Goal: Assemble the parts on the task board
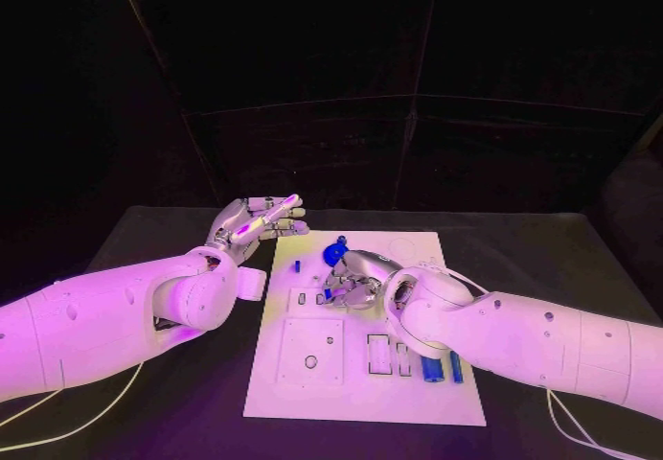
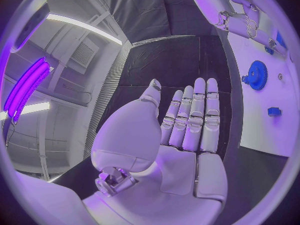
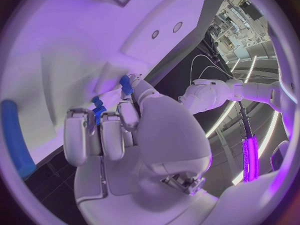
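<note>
- From the head view, the left hand [image 1: 257, 224] hovers off the white board's [image 1: 362, 388] far left corner, fingers straight, holding nothing.
- The left wrist view shows that hand's flat palm [image 2: 181, 135] and a blue gear [image 2: 255, 75] standing on the board.
- The right hand [image 1: 358, 278] sits curled over the board's middle; the right wrist view shows a small blue piece [image 3: 126, 84] pinched at its fingertips, against the board.
- Two blue rods [image 1: 445, 367] lie by the board's right edge.
</note>
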